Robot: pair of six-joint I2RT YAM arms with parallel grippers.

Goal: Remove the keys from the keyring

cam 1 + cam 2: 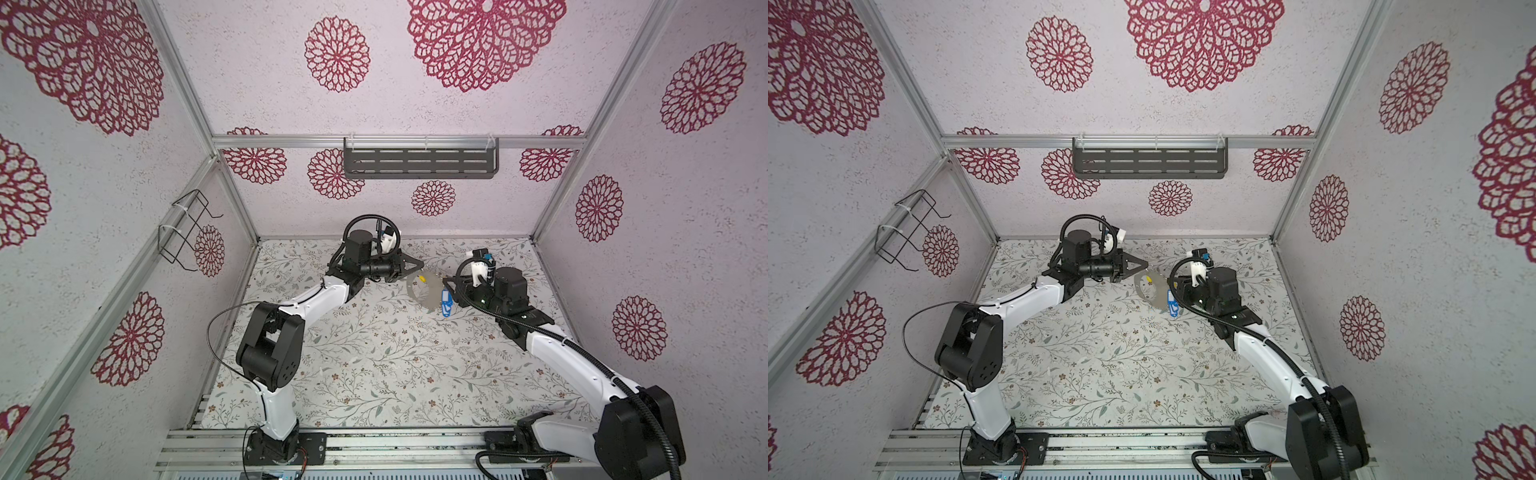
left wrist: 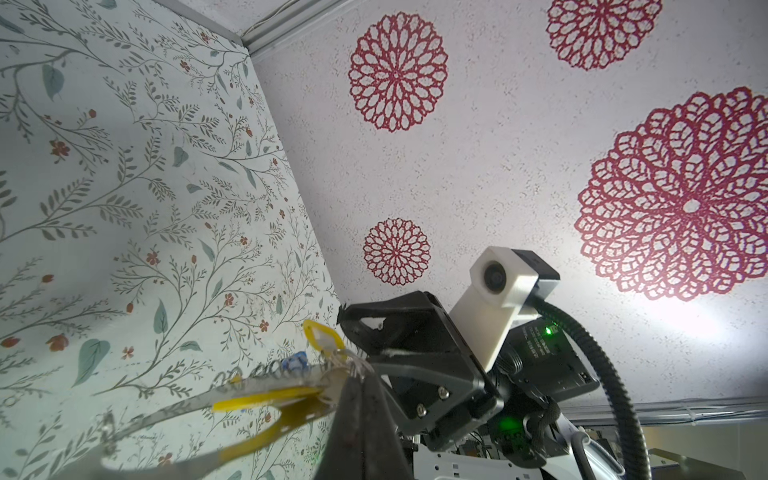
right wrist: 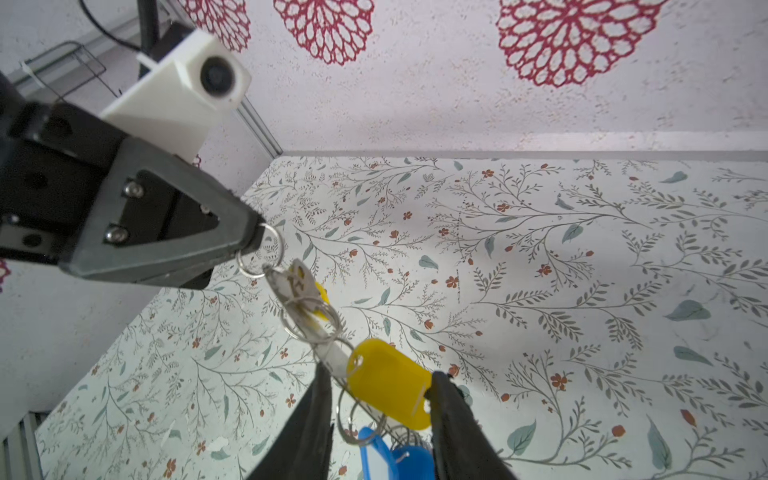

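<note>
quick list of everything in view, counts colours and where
large flat grey ring: 1, translucent grey, far centre
yellow oblong plastic key tags: at least 2, at the ring
blue oblong plastic key tags: at least 2, ring's right side
small metal loops: several, silver, linking tags to ring
slotted metal shelf: 1, black, back wall
wire rack: 1, black, left wall
floral table: 1, pale, under everything
left gripper: 1, black, shut on one small metal loop
right gripper: 1, black, jaws apart around a yellow tag
</note>
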